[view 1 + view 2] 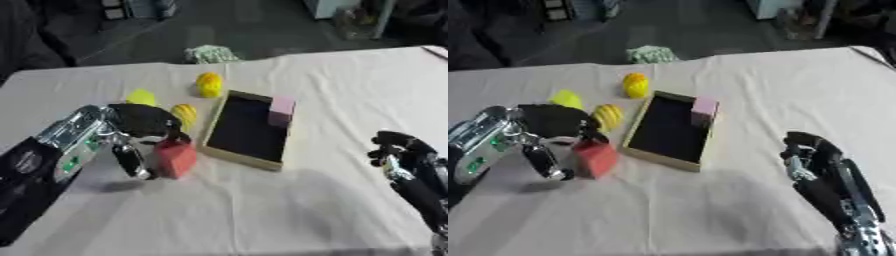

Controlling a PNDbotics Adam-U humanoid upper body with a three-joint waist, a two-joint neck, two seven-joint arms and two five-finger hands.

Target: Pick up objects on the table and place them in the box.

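Right hand (398, 150) rests idle with curled fingers at the lower right, holding nothing. Left hand (140, 127) reaches for the red cube (177, 157), just left of the shallow black-lined wooden box (249, 161) on the cloth-covered table (262, 210).

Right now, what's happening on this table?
The robot's left hand is reaching for a red block just left of the box. A pink block already sits in the box's far corner. Three yellow objects wait on the cloth. The right hand idles at lower right.
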